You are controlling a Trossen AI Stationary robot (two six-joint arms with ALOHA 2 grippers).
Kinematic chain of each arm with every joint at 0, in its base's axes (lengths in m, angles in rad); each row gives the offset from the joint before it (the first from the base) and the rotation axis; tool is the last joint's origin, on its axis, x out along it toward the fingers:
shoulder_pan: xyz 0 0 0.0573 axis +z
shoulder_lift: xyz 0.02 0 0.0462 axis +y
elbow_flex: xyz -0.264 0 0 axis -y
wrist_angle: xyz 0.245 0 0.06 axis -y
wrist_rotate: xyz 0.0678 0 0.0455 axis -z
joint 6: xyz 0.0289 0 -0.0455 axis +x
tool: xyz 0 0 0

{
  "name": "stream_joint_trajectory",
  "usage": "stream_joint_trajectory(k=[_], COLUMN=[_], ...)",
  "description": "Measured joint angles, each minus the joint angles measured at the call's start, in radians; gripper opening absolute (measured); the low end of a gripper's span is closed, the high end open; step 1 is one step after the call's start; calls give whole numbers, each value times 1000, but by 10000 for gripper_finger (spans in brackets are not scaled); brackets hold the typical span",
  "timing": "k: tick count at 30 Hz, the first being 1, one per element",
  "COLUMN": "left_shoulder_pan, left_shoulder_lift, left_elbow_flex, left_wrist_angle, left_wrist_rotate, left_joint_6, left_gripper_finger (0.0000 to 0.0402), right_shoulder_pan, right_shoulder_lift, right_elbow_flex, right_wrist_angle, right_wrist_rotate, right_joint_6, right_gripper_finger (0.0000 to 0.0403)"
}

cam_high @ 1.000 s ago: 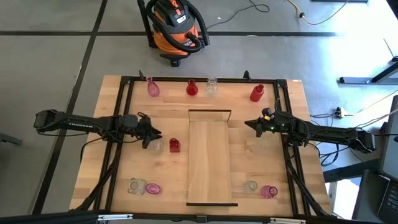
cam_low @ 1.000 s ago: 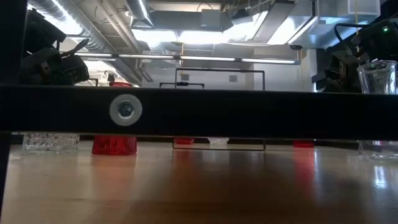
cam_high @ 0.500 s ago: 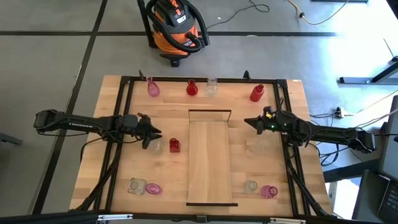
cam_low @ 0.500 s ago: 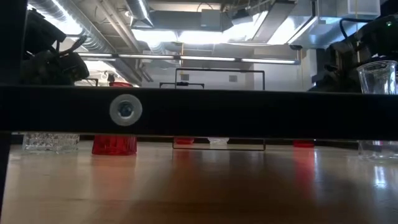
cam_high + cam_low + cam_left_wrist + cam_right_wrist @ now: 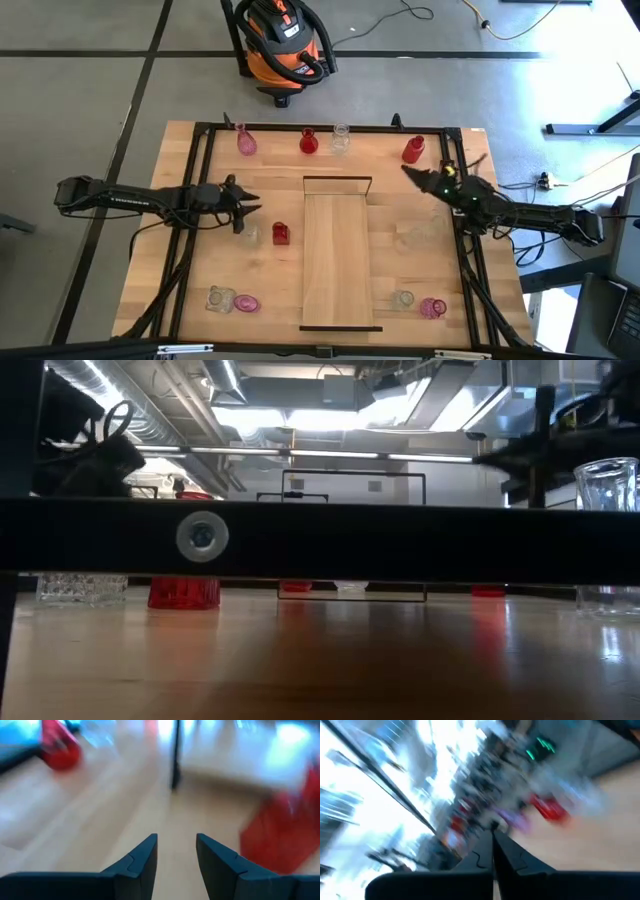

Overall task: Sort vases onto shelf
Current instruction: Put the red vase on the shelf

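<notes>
High view: on the table [image 5: 190,270] I count eleven vases. Three are red: one in the far row [image 5: 308,142], one near the far right corner [image 5: 413,150], one left of the shelf [image 5: 281,234]. In fact red ones are three, pink ones three, clear ones five.

Starting from the left edge: a clear vase [image 5: 219,298] and a pink vase [image 5: 247,303] lie near the front left corner. Another pink one [image 5: 245,141] stands at the far edge. The left gripper [image 5: 250,207] hovers over the left half, with its fingers spread apart and nothing between them; a clear vase [image 5: 251,235] is just beside it, toward the front, and the red vase next to that.

The shelf [image 5: 337,255] lies in the middle of the table and carries no vase.

The right gripper [image 5: 408,171] is raised near the far right corner, its fingers pressed together, close to the red vase there but not holding it.
</notes>
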Motion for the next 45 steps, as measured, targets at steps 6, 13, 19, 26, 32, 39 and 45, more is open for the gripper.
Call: stream_joint_trajectory(k=[6, 13, 19, 26, 32, 39, 45], left_shoulder_pan=[1, 1, 3, 92, 184, 316, 413], left_shoulder_lift=[0, -1, -3, -34, -19, 71, 168], left_elbow_flex=[0, 0, 1, 111, 433, 934, 1221], left_wrist_angle=[375, 1035, 1459, 1430, 905, -152, -770], left_wrist_rotate=[-130, -334, -474, -323, 10, 184, 44], left_joint_6=[-215, -258, -264, -355, -384, -231, -123], left_gripper_finger=[129, 129, 129, 129, 129, 129, 129], right_shoulder_pan=[0, 0, 0, 0, 0, -1, -71], right_shoulder_lift=[1, 1, 32, 189, 420, 691, 925], right_elbow_flex=[0, 14, 149, 445, 796, 1270, 1650], right_wrist_angle=[260, 466, 471, 462, 172, -520, -1334], right_wrist_rotate=[224, 465, 463, 173, 121, 128, 294], right_joint_6=[-58, -155, -282, -549, -748, -885, -767], right_gripper_finger=[1, 1, 1, 1, 28, 123, 169])
